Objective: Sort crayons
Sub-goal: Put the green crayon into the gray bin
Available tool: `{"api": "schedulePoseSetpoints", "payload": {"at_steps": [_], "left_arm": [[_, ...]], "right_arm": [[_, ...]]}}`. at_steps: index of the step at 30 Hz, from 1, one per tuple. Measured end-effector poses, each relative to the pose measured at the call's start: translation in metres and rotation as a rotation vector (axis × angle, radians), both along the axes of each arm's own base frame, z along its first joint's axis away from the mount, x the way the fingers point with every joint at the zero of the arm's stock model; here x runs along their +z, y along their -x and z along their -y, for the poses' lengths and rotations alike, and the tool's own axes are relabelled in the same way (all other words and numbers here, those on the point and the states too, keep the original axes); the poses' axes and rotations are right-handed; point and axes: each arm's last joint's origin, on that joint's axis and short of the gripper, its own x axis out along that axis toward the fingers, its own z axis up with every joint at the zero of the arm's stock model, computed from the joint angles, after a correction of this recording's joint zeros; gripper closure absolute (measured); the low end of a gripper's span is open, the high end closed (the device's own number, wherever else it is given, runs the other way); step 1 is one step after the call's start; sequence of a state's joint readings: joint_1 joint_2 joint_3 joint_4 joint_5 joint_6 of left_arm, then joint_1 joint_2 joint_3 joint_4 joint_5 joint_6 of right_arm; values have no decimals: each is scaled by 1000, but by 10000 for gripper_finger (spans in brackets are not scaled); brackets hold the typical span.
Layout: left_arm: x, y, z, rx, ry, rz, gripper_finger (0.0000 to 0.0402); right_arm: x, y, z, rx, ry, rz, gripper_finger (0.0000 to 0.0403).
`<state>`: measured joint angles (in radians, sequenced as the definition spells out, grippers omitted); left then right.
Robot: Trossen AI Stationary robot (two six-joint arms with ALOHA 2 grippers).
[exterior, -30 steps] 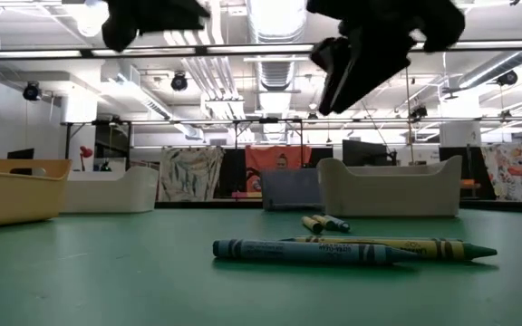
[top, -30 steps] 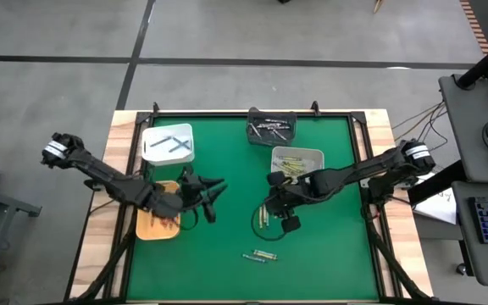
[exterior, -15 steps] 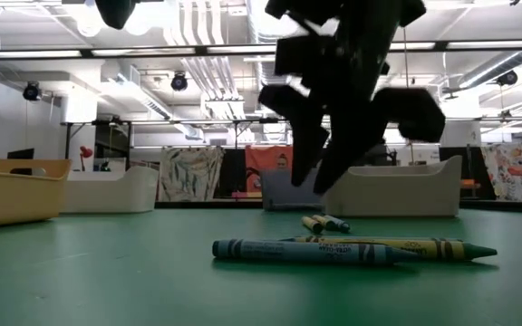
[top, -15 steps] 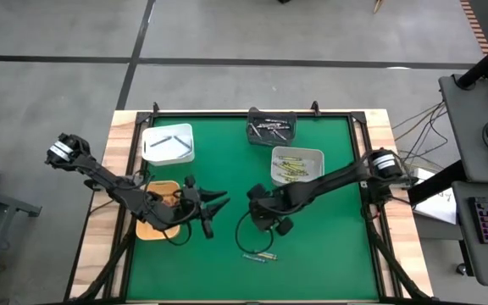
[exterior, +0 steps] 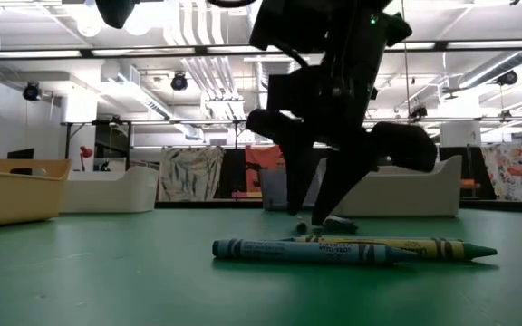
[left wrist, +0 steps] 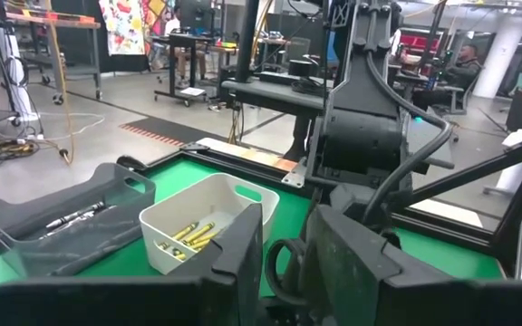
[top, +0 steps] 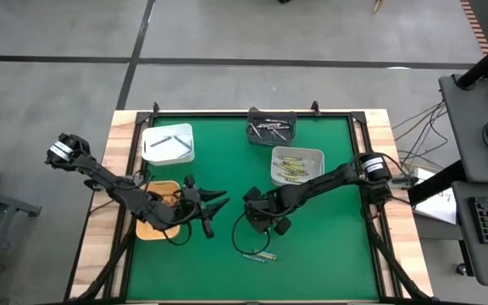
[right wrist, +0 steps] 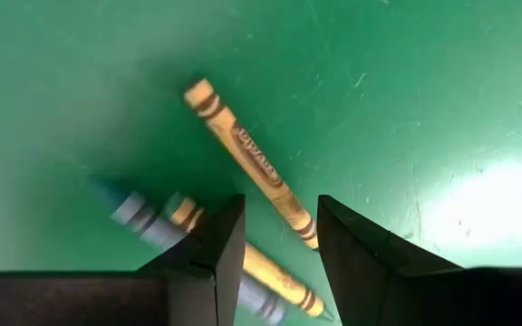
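Note:
Three crayons lie close together on the green mat under my right gripper (right wrist: 282, 204): a yellow one (right wrist: 252, 163), a second yellow one (right wrist: 270, 272) and a blue one (right wrist: 143, 220). My right gripper (top: 259, 222) points steeply down, low over the mat, and is open. Its fingers stand on either side of the first yellow crayon's near end; whether they touch it does not show. Nearer the front edge lie a blue crayon (exterior: 306, 251) and a yellow-green one (exterior: 406, 246). My left gripper (top: 214, 207) hangs level and open beside the orange tray (top: 146, 227), with nothing between its fingers.
At the back left stands a white tray (top: 169, 144) with grey sticks, at the back middle a dark grey tray (top: 271, 127), and right of centre a pale tray (top: 297, 165) with yellow crayons. The orange tray sits at the left edge. Bare mat lies at the front left and front right.
My right gripper has come down close to the mat and gone toward the table's left, over the three crayons, rolling about its own axis as it went. My left gripper has shifted a little toward the near edge. No crayon has moved.

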<state>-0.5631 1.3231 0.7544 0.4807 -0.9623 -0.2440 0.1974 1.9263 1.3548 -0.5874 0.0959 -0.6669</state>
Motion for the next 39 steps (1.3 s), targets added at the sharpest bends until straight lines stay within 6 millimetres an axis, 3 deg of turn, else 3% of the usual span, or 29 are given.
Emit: {"api": "schedulePoseSetpoints", "payload": {"at_steps": [14,29,35,39], "left_arm": [[0,0,0,0,-5,-3,315],[0,0,0,1,1,2,315],[1,0,-1,25,2,8,315],[3,2,-2,26,6,15,315]], "right_arm": [[-10,-9,7,-1,-70,23,285],[-26,-19,25,-4,-281,1,384],[-1,-13,26,-25,-288,42,392],[35,-4,28,-92,-276,105,393]]}}
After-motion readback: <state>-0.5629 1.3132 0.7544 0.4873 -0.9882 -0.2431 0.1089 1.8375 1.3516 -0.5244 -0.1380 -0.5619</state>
